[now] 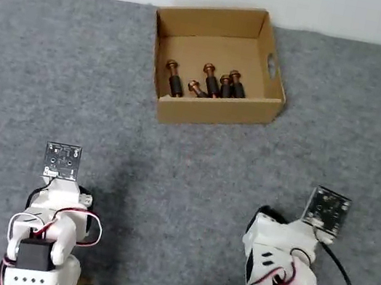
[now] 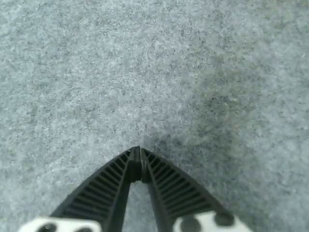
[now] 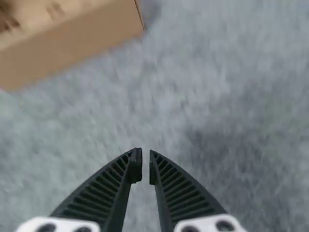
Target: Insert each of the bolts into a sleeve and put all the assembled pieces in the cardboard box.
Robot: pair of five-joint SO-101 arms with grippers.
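Lying inside the cardboard box (image 1: 181,111) are five assembled pieces (image 1: 212,81). Each is a copper-headed bolt seated in a dark sleeve, and they are bunched against the box's near wall, the wall facing the arms. Most point their heads toward the box's far side, and one short piece lies askew among them. They likely sit there because that wall is the closest spot for a drop from the arms' side.

No loose bolt or sleeve shows on the grey surface (image 1: 170,176) around the box, so the task looks finished, or very nearly so.

Both arms sit well apart from the box on its open-front side, one off toward each front corner, the left one still and the right one still drawing back toward its rest pose.

The left pincer (image 2: 140,164) has its ribbed tips pressed together, holding nothing, over bare surface. The right pincer (image 3: 145,166) is all but together, with just a sliver between the tips, and is also empty. It faces a front corner of the box, seen near it in the right wrist view (image 3: 63,43).
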